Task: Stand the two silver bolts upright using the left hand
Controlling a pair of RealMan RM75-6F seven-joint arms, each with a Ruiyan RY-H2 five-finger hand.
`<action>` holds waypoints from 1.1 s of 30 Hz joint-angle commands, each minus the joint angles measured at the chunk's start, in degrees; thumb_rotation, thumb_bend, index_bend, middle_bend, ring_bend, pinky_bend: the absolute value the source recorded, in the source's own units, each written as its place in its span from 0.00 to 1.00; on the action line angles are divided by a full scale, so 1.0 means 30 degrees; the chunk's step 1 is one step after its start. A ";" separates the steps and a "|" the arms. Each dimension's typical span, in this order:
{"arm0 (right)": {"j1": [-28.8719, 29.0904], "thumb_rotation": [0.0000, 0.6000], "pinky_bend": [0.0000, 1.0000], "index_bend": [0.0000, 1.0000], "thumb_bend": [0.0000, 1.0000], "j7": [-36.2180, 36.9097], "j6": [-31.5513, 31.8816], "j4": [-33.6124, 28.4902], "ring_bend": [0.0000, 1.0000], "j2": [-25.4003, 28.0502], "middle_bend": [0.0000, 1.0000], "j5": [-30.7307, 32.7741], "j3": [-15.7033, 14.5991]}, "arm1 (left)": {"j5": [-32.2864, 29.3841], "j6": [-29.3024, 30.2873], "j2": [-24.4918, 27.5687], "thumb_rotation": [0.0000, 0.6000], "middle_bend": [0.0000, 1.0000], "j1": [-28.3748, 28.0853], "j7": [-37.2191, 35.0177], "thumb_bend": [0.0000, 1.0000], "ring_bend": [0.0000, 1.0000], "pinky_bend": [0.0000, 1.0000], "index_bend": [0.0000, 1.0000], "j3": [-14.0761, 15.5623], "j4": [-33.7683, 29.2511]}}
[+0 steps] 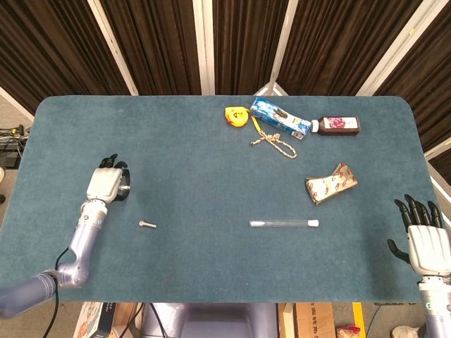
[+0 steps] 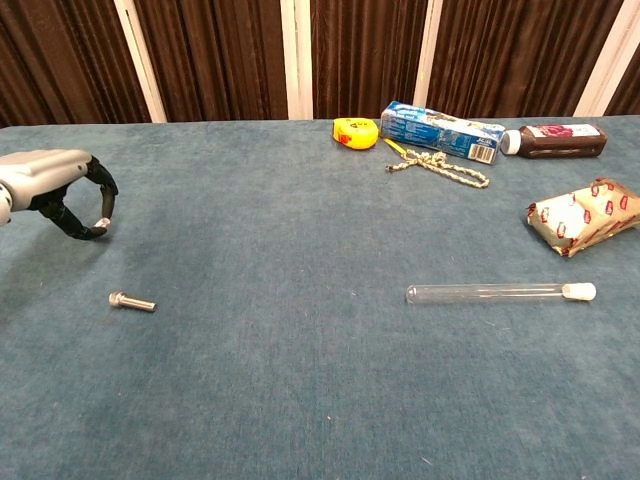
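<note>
One silver bolt (image 1: 147, 224) lies on its side on the blue table, also seen in the chest view (image 2: 132, 301). My left hand (image 1: 108, 184) hovers up and to the left of it, apart from it. Its dark fingers curl down, and a second small silver bolt (image 2: 100, 222) is pinched at the fingertips (image 2: 92, 228); only the bolt's end shows. My right hand (image 1: 426, 239) is at the table's right front corner, fingers spread and holding nothing. It does not appear in the chest view.
A glass tube (image 1: 284, 223) lies at centre front. A crumpled wrapper (image 1: 330, 183) is at the right. At the back are a yellow tape measure (image 1: 236, 116), a blue box (image 1: 280, 119), a rope (image 1: 275, 144) and a dark bottle (image 1: 338, 125).
</note>
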 commanded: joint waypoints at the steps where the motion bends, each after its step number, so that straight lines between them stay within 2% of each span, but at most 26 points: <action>1: 0.0000 1.00 0.00 0.14 0.25 -0.0031 -0.0001 -0.0002 0.12 -0.0026 0.08 -0.0018 -0.0021 | 0.0518 -0.0438 0.0640 1.00 0.23 0.0325 -0.2025 0.49 0.02 0.09 0.58 -0.0266 -0.0563; 7: 0.0016 1.00 0.00 0.14 0.25 -0.0072 -0.0034 0.0006 0.12 -0.0069 0.08 0.0033 -0.0013 | 0.1051 -0.1249 0.0946 1.00 0.23 0.0575 -0.4839 0.50 0.02 0.09 0.58 -0.0307 -0.0105; 16: 0.0042 1.00 0.00 0.14 0.25 -0.0142 -0.0052 0.0080 0.12 -0.0156 0.08 0.0057 -0.0008 | 0.1482 -0.1855 0.0994 1.00 0.23 0.0635 -0.7237 0.50 0.02 0.09 0.58 -0.0491 0.0327; 33: 0.0097 1.00 0.00 0.14 0.25 -0.0185 -0.0232 0.0037 0.12 -0.0159 0.08 0.0110 -0.0061 | 0.1702 -0.2423 0.1230 1.00 0.23 0.0334 -0.6912 0.46 0.01 0.06 0.55 -0.0070 0.0440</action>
